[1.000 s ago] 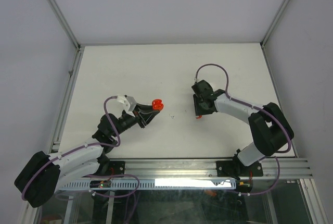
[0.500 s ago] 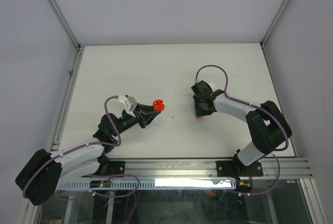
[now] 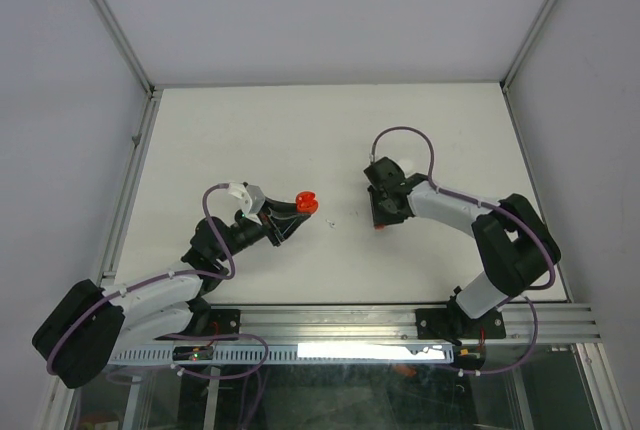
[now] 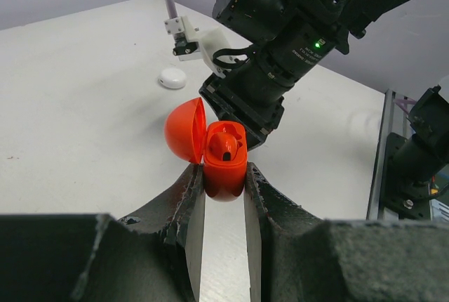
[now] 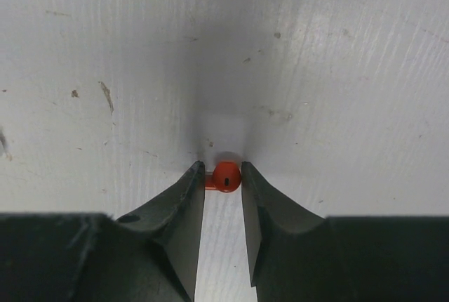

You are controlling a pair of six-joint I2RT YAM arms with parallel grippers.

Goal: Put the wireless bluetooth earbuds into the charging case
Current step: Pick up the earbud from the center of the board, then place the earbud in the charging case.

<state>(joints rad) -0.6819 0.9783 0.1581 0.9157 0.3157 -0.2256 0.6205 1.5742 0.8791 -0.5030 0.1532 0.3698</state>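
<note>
One small red plastic earbud sits pinched in your right hand; your left hand grips the open red case, near the counter's middle.

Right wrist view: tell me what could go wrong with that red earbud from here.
1. The red earbud sits at the very tips of the right hand, on the table; small and rounded, it may slip out when lifted.
2. The open red case in the left hand seems to hold one bud already; a misaligned insertion could strike it or the raised lid.
</note>
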